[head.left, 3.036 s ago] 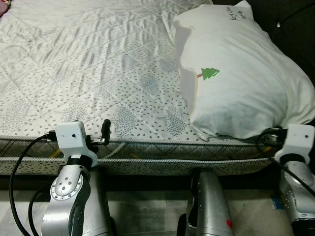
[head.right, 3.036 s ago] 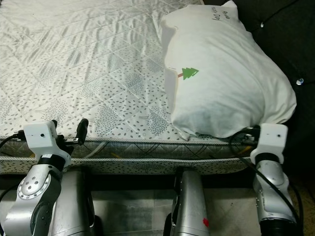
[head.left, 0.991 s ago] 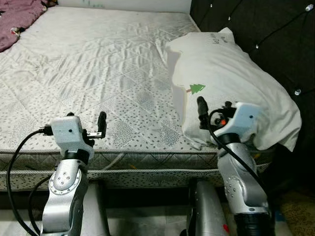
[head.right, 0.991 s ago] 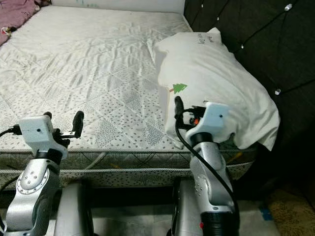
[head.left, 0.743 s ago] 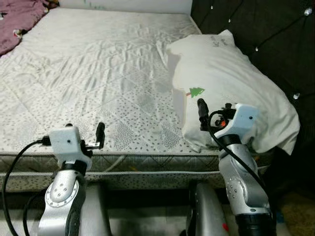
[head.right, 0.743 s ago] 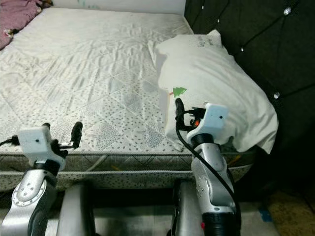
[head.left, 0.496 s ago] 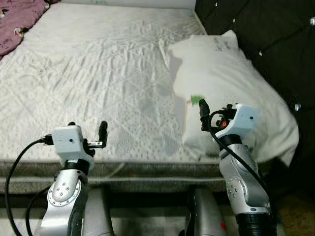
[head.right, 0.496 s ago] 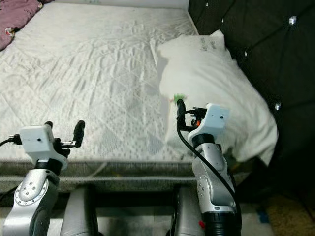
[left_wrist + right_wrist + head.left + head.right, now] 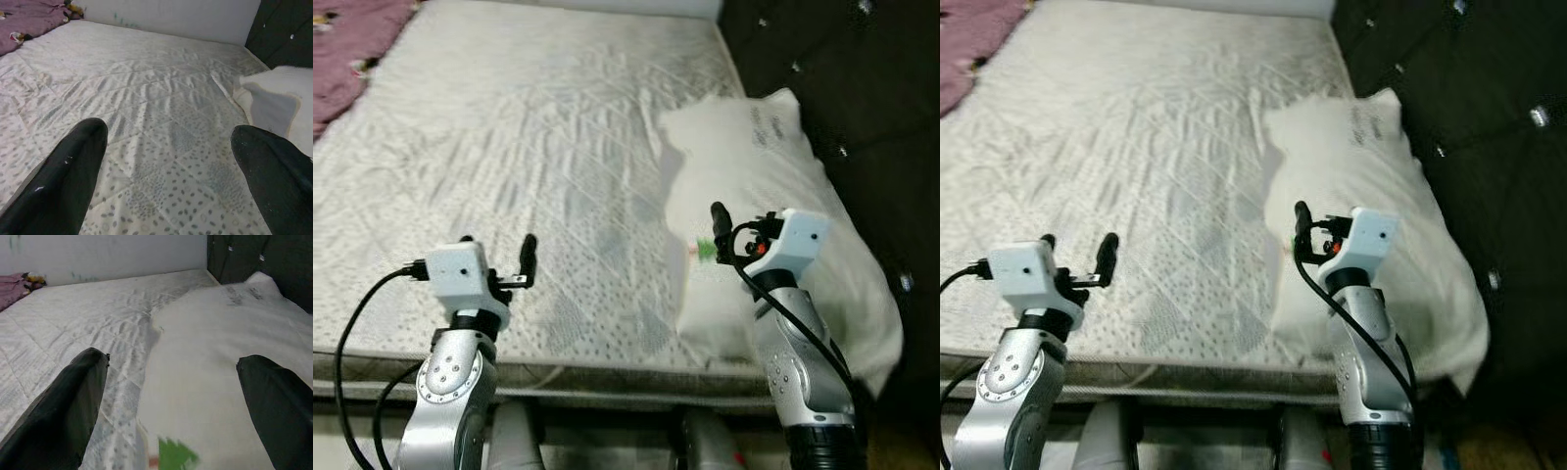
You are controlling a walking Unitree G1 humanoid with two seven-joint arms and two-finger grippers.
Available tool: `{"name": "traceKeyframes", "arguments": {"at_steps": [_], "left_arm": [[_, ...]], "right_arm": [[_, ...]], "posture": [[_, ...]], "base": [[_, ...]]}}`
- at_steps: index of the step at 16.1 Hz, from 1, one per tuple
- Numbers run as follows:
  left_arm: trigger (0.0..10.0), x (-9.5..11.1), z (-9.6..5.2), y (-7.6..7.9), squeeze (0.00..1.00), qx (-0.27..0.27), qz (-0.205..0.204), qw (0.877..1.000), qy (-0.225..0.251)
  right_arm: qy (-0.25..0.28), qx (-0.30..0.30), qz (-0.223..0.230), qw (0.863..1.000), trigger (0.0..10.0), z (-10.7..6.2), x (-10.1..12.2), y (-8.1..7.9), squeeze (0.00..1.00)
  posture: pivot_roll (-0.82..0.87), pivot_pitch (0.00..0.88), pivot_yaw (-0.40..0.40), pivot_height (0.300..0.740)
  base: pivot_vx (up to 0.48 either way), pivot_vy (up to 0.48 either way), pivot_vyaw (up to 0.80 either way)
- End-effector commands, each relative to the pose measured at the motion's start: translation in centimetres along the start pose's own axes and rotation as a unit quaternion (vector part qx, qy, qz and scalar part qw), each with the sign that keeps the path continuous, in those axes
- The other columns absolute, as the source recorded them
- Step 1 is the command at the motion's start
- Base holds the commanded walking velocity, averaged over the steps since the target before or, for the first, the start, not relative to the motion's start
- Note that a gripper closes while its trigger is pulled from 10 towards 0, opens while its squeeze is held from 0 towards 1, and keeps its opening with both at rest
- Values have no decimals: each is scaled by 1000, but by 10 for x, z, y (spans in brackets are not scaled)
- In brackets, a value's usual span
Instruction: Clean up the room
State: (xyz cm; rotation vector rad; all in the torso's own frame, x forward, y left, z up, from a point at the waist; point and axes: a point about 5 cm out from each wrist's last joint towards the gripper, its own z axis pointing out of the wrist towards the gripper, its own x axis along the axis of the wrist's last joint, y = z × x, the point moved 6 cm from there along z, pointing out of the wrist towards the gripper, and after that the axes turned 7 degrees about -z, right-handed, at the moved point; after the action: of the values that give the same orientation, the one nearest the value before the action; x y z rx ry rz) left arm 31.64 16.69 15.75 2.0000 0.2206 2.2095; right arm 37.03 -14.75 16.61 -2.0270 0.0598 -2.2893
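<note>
A white pillow [image 9: 773,186] with a small green tree print lies on the right side of the mattress [image 9: 538,147], against the dark headboard. My right gripper [image 9: 741,217] is raised over the pillow's near left part, open, with nothing in it. In the right wrist view the pillow [image 9: 220,357] lies just beyond the spread fingers [image 9: 83,396], and the green print shows low between them. My left gripper [image 9: 497,243] hovers open over the near left of the mattress, also holding nothing. A purple cloth [image 9: 352,49] lies at the bed's far left.
A dark tufted headboard [image 9: 862,88] rises along the bed's right side. A white wall [image 9: 171,17] stands behind the far edge of the bed. The mattress's near edge [image 9: 607,377] runs right in front of my body.
The camera has moved up. My right arm has risen from the bed's edge to over the pillow. My left arm holds much the same pose.
</note>
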Motion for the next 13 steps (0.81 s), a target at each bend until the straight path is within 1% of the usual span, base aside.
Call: {"name": "traceKeyframes", "arguments": {"at_steps": [1,3,5,13], "left_arm": [[10000,7,-2,5,0,-10,-3,1000,11],[10000,9,-1,8,0,-10,-4,1000,13],[10000,7,-2,6,0,3,7,1000,11],[10000,7,-1,5,0,6,2,1000,13]], "right_arm": [[2,-3,-4,1000,10000,0,3,3,0],[2,-4,-6,1000,10000,0,4,4,0],[0,-7,-12,1000,10000,1,4,7,0],[-17,-20,-31,999,10000,2,-4,13,0]], "posture": [[42,129,-83,682],[42,129,-84,707],[41,136,-89,737],[41,126,-94,740]], "base": [[0,0,0],[0,0,0],[0,0,0],[0,0,0]]}}
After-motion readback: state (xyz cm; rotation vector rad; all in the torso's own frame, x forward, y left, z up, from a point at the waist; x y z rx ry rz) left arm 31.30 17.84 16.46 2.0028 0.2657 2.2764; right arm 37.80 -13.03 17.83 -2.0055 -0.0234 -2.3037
